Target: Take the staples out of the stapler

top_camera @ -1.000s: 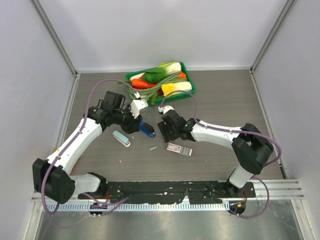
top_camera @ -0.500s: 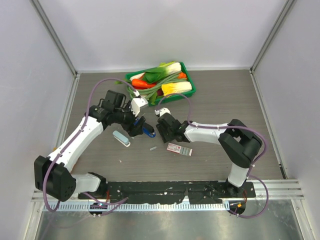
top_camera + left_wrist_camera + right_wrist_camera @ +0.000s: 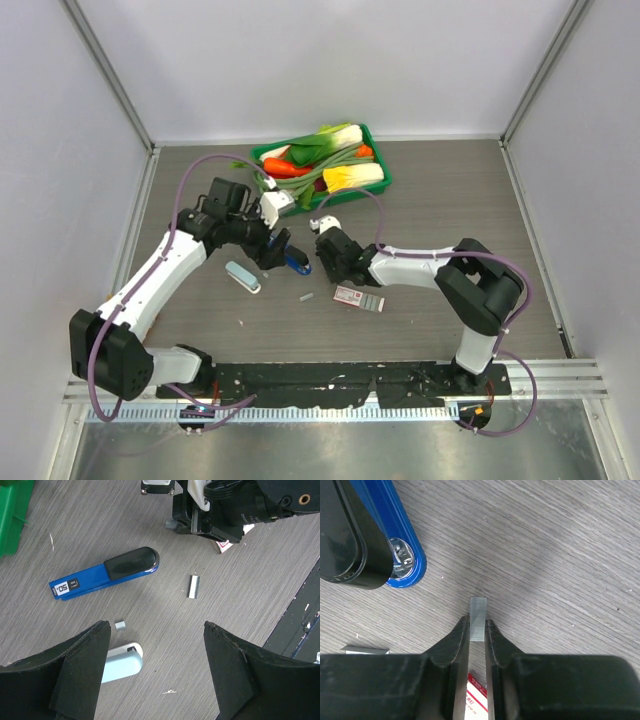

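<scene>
Grey wood-grain table (image 3: 560,540): right gripper (image 3: 477,625) is pinched tight on the staples (image 3: 478,611), strip tip poking past its fingertips, red-and-white box (image 3: 476,700) mostly hidden beneath. Just ahead-left lies the stapler (image 3: 365,530), cropped by the frame. Meanwhile left gripper (image 3: 156,627) hangs wide open, empty, stapler flat beyond its fingertips, pale teal thing (image 3: 125,665) half hidden behind one finger.

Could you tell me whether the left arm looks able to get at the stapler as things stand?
Probably yes: the left tool is open just short of the stapler, which lies flat on the table with nothing big between them.
</scene>
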You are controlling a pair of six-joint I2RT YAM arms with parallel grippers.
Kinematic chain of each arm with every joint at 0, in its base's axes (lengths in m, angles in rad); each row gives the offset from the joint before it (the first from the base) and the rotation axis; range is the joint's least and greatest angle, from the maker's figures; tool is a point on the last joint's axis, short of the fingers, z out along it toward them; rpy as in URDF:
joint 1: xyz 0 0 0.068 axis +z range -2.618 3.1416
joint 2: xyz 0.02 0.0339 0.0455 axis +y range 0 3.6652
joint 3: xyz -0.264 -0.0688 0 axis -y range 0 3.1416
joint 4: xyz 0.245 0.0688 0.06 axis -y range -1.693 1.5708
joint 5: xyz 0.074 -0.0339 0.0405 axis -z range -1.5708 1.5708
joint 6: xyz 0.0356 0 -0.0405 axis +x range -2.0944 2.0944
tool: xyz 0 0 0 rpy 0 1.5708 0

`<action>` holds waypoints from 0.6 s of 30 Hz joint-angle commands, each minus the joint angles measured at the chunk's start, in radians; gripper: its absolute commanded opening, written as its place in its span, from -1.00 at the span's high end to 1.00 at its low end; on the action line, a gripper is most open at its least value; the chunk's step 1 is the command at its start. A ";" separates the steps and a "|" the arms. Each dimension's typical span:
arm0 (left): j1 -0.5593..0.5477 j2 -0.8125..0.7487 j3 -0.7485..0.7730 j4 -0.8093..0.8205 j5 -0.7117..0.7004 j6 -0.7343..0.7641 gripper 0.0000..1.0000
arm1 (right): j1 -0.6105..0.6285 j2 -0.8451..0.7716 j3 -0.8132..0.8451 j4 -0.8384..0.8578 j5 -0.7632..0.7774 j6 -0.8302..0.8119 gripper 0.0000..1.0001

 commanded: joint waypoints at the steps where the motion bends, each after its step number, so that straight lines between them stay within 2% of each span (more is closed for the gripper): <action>1: 0.004 -0.007 0.031 0.072 0.010 -0.011 -0.59 | 0.005 -0.046 -0.015 -0.018 -0.024 0.039 0.73; 4: 0.002 0.007 0.039 0.141 0.028 -0.031 -0.57 | -0.004 -0.121 -0.016 -0.037 -0.055 0.075 0.78; 7: -0.007 0.061 0.108 0.187 0.039 -0.057 -0.46 | -0.055 -0.204 -0.006 -0.054 -0.154 0.129 0.78; 10: -0.024 0.081 0.158 0.186 0.018 0.017 -0.42 | -0.121 -0.270 0.000 -0.064 -0.300 0.174 0.78; 14: -0.062 0.026 0.143 0.197 -0.040 0.239 -0.43 | -0.220 -0.354 0.002 -0.057 -0.507 0.282 0.78; 15: -0.070 0.009 0.135 0.201 -0.053 0.356 -0.45 | -0.236 -0.360 0.000 -0.040 -0.580 0.301 0.78; 16: -0.079 -0.023 0.129 0.211 -0.085 0.414 -0.48 | -0.265 -0.363 -0.003 -0.031 -0.619 0.322 0.78; 18: -0.085 -0.059 0.085 0.290 -0.105 0.535 -0.49 | -0.287 -0.364 -0.012 0.029 -0.691 0.399 0.78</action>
